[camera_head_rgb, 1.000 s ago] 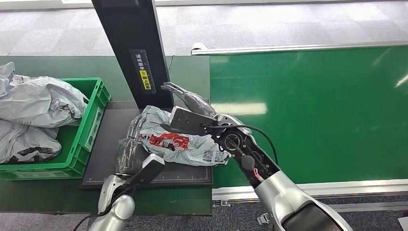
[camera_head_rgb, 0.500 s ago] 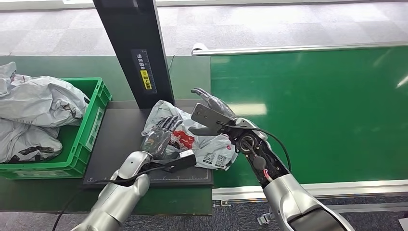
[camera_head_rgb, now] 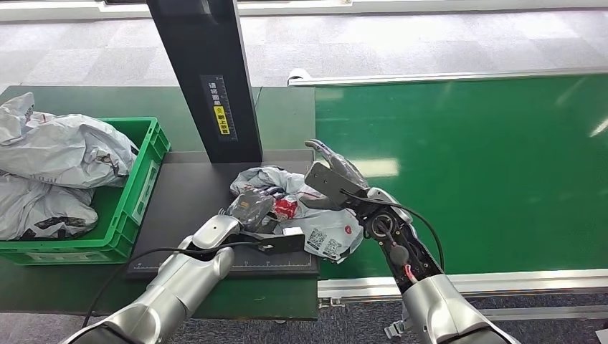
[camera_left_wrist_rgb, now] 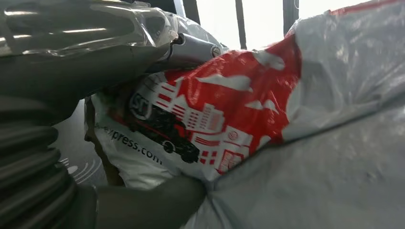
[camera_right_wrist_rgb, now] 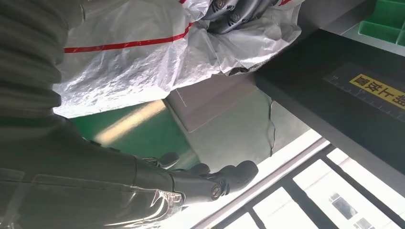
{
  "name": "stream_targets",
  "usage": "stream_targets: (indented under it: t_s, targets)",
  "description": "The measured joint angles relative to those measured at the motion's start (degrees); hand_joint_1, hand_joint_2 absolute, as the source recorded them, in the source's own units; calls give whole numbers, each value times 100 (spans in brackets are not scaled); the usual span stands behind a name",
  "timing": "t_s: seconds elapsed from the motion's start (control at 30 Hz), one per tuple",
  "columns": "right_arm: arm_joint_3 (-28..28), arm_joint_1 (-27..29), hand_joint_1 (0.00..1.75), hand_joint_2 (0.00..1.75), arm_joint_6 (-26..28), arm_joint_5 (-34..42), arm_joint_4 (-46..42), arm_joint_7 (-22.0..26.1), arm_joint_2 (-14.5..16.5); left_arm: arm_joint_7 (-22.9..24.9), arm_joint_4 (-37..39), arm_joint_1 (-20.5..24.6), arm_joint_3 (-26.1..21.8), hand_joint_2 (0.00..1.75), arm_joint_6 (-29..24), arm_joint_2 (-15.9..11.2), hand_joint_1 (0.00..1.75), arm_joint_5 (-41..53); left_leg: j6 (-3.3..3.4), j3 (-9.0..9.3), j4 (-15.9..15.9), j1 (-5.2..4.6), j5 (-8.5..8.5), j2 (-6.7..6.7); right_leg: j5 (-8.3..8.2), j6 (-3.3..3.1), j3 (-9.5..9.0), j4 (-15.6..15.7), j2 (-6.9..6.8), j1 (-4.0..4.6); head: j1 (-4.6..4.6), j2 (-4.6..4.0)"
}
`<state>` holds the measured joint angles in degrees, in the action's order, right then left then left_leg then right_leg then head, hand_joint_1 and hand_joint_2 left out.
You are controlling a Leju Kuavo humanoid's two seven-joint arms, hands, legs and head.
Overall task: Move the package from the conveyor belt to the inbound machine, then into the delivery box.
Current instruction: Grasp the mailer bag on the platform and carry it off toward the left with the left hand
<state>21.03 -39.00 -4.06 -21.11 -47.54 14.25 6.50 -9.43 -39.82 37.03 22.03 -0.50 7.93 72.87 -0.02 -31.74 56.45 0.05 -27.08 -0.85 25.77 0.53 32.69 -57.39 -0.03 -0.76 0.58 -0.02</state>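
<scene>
Here the left hand reaches in from seven o'clock and grips the package, thumb beneath and fingers over its red print. The right hand hovers just beside it at two o'clock, fingers apart, holding nothing. The grey bag reads "express.com". It lies on the black scale plate, the green belt at three o'clock, a green crate at nine.

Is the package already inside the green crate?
No, the package lies on the black platform of the inbound machine, beside the green crate, with the left hand on it.
</scene>
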Motion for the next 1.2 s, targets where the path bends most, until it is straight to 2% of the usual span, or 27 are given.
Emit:
stream_targets:
  t_s: [0.13, 0.27, 0.37, 0.5, 0.6, 0.77, 0.87, 1.2]
  targets:
    - [-124, 69, 0, 175, 2, 246, -141, 262, -7, -32, 157, 143, 69, 175, -19, 24, 175, -113, -1, 4, 0, 0, 0, 2, -1, 1, -2, 0, 1, 1, 0, 0]
    - [-391, 169, 0, 175, -137, 1036, -381, 770, 6, -84, 295, 251, 114, 175, -57, 57, 175, -168, -1, 2, 0, 1, -2, 1, 1, 2, 1, -1, 1, 1, 1, 0]
    - [-629, 252, 0, 175, -381, 1733, -515, 900, 43, -111, 410, 308, 129, 175, -189, 91, 174, -218, 0, -4, 0, 1, -3, 5, 2, 3, 6, -1, 1, 1, 0, 0]
    - [-937, 395, 0, 175, -762, 2730, -632, 1010, 120, -198, 532, 331, 132, 175, -663, 137, 175, -324, 0, -12, 0, 1, -3, 10, 2, 3, 16, -1, 3, 1, 0, 0]
    - [-1071, 521, 0, 175, -671, 3115, -764, 1085, 161, -362, 535, 278, 110, 175, -1215, 159, 170, -560, 0, -25, 0, 1, -2, 12, 0, 3, 29, -1, 4, 1, 1, 0]
    - [-1097, 731, 0, 175, -445, 3381, -1075, 1078, 173, -692, 236, 87, -66, 175, -1903, 168, 172, -1265, -1, -52, 0, 1, -2, 16, 0, 2, 59, -3, 6, 2, 1, 0]
    - [-1096, 839, 0, 175, -395, 3414, -1254, 1078, 147, -667, -51, 13, -226, 175, -2310, 117, 175, -1488, -1, -66, 0, 1, -2, 16, 0, 2, 73, -3, 6, 3, 1, 0]
    - [-1091, 1235, 0, 175, -362, 3245, -1758, 1121, -13, -413, -1240, -370, -1122, 175, -3277, -378, 175, -1394, -1, -79, 0, 2, -2, 22, 0, 2, 89, -4, 11, 4, 1, 0]
